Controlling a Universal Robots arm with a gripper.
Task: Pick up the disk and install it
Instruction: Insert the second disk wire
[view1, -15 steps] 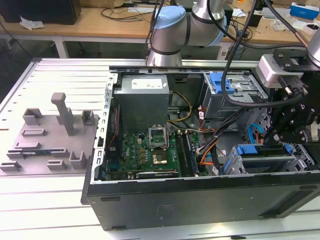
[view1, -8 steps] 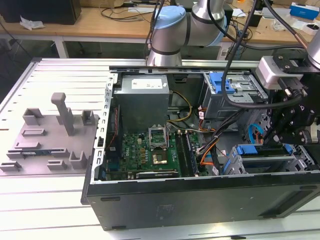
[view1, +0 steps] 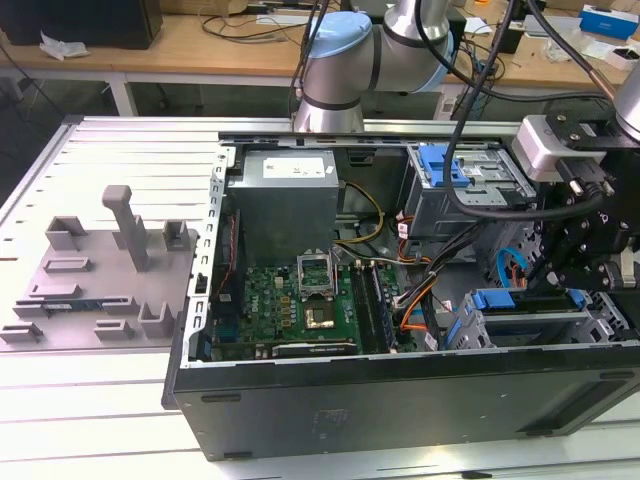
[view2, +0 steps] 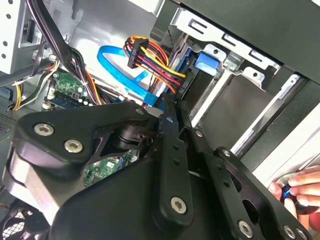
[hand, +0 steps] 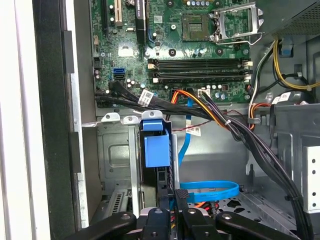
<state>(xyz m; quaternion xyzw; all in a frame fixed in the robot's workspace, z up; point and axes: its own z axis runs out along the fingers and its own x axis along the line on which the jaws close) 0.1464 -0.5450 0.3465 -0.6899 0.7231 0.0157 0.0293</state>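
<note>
The disk (view1: 528, 300) stands on edge in the lower drive cage (view1: 545, 330) at the exterior view's right, with the blue carrier ends showing at each side. In the first wrist view its blue end tab (hand: 155, 145) sits at the cage mouth. In the second wrist view the other tab (view2: 206, 62) lies just beyond the fingers. My gripper (view1: 588, 268) hangs right over that cage. Its black fingers (hand: 177, 199) are drawn together beside the disk's edge, and they most likely hold something between them. The gripper (view2: 172, 112) points toward the cage.
The open computer case (view1: 400, 400) holds a motherboard (view1: 300, 300), a power supply (view1: 285, 190) and an upper cage with another blue carrier (view1: 445, 165). A blue data cable (hand: 207, 190) and a bundle of coloured power wires (view2: 150, 55) lie close to the fingers. A person's hand (view2: 300, 187) is near the case's edge.
</note>
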